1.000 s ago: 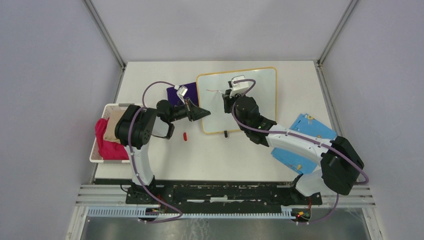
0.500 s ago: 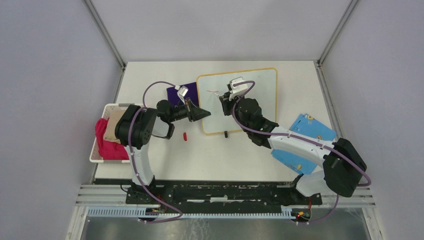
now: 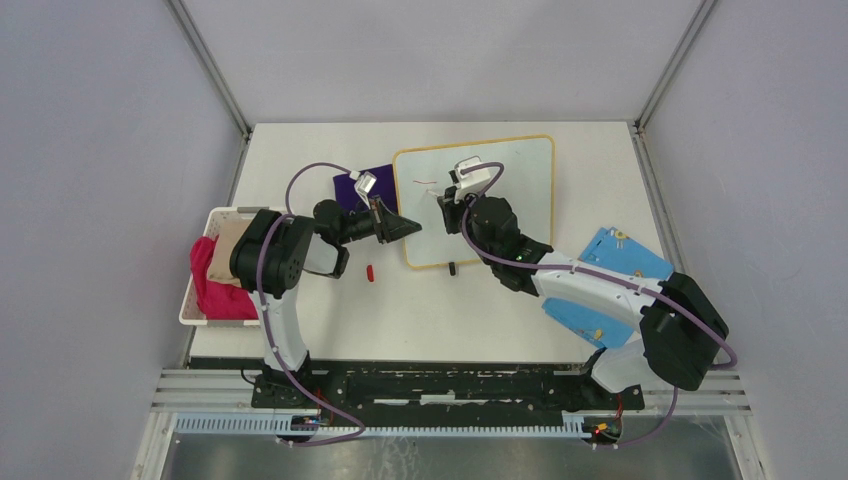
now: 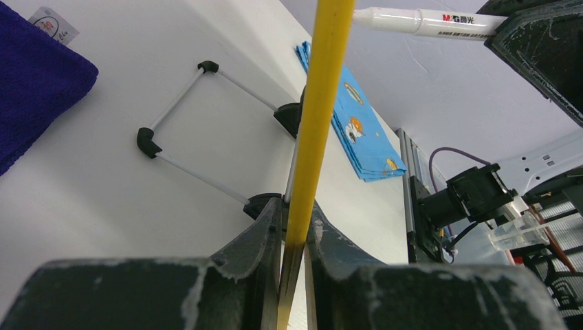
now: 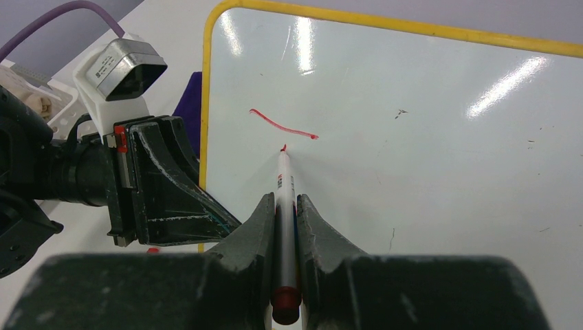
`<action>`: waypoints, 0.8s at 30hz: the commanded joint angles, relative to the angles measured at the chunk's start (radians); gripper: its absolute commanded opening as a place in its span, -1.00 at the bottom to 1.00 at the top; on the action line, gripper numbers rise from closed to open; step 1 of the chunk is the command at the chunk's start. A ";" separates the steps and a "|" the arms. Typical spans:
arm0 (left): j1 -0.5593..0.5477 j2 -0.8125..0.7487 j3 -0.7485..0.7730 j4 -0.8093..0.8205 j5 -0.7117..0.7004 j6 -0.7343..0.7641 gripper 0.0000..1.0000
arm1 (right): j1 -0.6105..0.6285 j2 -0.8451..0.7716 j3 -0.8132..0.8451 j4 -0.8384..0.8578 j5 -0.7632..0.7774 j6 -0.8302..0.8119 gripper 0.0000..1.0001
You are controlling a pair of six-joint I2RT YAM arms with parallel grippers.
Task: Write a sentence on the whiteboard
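The whiteboard [image 3: 520, 170] stands on the table with its yellow frame. My left gripper [image 3: 408, 227] is shut on its left frame edge [image 4: 323, 103], seen edge-on in the left wrist view between my fingers [image 4: 294, 213]. My right gripper [image 5: 282, 199] is shut on a white marker [image 5: 283, 185] with its red tip on the board [image 5: 426, 137]. Of the sentence only one short red stroke [image 5: 282, 125] shows, plus a tiny mark at the tip; no words can be read. In the top view the right gripper [image 3: 447, 205] is in front of the board's left part.
A red marker cap [image 3: 370, 272] lies on the table below the left gripper. A purple cloth [image 3: 360, 185] lies left of the board. A white basket [image 3: 196, 270] with cloths stands at the left edge. A blue patterned sheet [image 3: 610, 280] lies under the right arm.
My right gripper has shifted a little to the left across the board with the marker. The left gripper has not moved.
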 commanded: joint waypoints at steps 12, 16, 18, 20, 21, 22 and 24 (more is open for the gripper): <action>-0.004 -0.019 -0.001 -0.015 -0.005 0.056 -0.96 | 0.000 -0.071 -0.119 0.002 -0.030 0.014 -1.00; -0.004 -0.017 -0.002 -0.016 -0.006 0.058 -0.96 | 0.000 -0.086 -0.124 0.002 -0.051 0.012 -1.00; -0.004 -0.018 -0.002 -0.018 -0.005 0.059 -0.96 | 0.000 -0.101 -0.117 0.006 -0.056 0.015 -1.00; -0.005 -0.017 -0.001 -0.019 -0.004 0.061 -0.96 | -0.001 -0.122 -0.114 0.019 -0.056 0.019 -1.00; -0.005 -0.018 -0.001 -0.020 -0.003 0.061 -0.96 | 0.000 -0.132 -0.114 0.027 -0.054 0.020 -1.00; -0.004 -0.017 -0.002 -0.022 -0.003 0.062 -0.96 | -0.001 -0.140 -0.113 0.030 -0.047 0.019 -1.00; -0.005 -0.018 -0.002 -0.025 -0.004 0.065 -0.96 | -0.001 -0.152 -0.107 0.032 -0.022 0.012 -1.00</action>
